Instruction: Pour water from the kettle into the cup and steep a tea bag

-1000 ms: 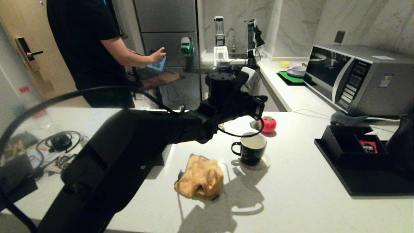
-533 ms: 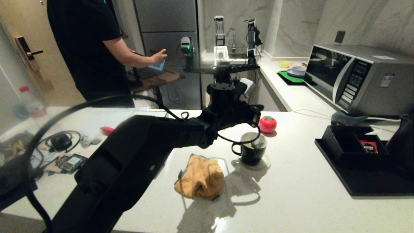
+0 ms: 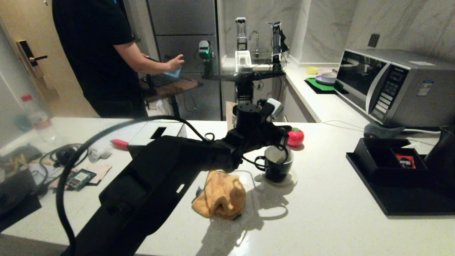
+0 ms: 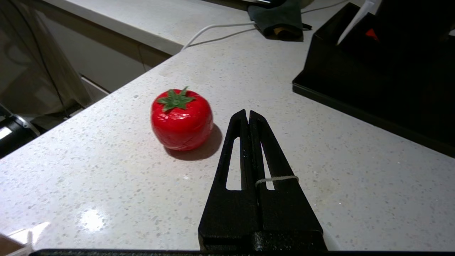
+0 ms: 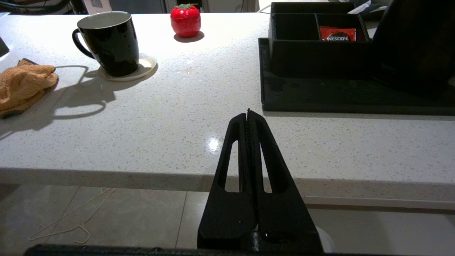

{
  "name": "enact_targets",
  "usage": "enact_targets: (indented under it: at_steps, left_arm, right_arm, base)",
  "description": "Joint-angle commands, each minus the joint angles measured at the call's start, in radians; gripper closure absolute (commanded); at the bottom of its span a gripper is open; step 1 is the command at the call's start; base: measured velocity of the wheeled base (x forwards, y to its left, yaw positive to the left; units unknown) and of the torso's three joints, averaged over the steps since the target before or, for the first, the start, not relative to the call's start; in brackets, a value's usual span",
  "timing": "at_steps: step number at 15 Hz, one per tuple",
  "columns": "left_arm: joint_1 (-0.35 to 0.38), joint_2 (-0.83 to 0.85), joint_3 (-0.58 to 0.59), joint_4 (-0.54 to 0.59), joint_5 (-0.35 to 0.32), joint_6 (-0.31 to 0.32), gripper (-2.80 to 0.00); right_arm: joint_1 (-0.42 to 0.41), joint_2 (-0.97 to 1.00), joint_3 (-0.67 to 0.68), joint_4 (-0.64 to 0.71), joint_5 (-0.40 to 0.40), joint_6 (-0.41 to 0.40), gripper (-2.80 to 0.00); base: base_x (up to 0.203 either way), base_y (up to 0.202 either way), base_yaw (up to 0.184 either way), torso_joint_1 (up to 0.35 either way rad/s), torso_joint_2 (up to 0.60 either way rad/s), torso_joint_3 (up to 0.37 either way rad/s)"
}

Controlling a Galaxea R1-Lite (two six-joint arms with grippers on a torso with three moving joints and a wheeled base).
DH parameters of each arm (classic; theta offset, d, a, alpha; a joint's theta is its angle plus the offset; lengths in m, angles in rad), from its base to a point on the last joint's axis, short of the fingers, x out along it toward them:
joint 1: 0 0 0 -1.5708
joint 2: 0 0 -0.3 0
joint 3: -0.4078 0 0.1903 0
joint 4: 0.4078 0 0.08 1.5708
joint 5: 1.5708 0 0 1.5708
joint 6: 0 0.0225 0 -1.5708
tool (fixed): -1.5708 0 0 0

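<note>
My left gripper [image 4: 247, 114] clenched, thin string [image 4: 276, 179] pinched between fingers, hanging over cup [image 3: 278, 164]. Cup on coaster [image 5: 145, 67] mid-counter [image 3: 320, 220], beside orange cloth [image 3: 220, 196], red tomato [image 4: 181, 119] behind it. Kettle [image 3: 442, 156] on black tray [image 3: 401, 199] at counter's right edge. My right gripper [image 5: 248, 115] clenched, empty, off counter's near edge.

A: Cup [image 3: 278, 164] position?
B: On a coaster [image 5: 144, 68], mid-counter [image 3: 320, 220]. Tomato-shaped object [image 3: 295, 137] just behind it, cloth [image 3: 221, 195] in front and to the left.
A: Right side?
B: Tray [image 3: 391, 199] carrying the compartment box [image 3: 385, 156], with a sachet [image 3: 404, 160] in one compartment; kettle [image 3: 440, 156] just right of the box. Microwave [image 3: 391, 85] behind.
</note>
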Motion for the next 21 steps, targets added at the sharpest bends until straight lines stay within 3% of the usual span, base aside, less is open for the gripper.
enact_targets:
  at_steps: [1, 12, 21]
  left_arm:
    - [0.001, 0.008, -0.002, -0.005, 0.001, 0.002, 0.00]
    - [0.002, -0.146, -0.002, 0.040, 0.010, 0.008, 0.00]
    - [-0.011, -0.089, 0.002, 0.027, 0.009, 0.019, 0.00]
  right_arm:
    - [0.000, 0.001, 0.000, 0.000, 0.000, 0.000, 0.00]
    - [0.000, 0.001, 0.000, 0.000, 0.000, 0.000, 0.00]
    - [0.000, 0.001, 0.000, 0.000, 0.000, 0.000, 0.00]
  base:
    - [0.000, 0.000, 0.000, 0.000, 0.00, 0.000]
    - [0.000, 0.000, 0.000, 0.000, 0.00, 0.000]
    - [0.000, 0.000, 0.000, 0.000, 0.00, 0.000]
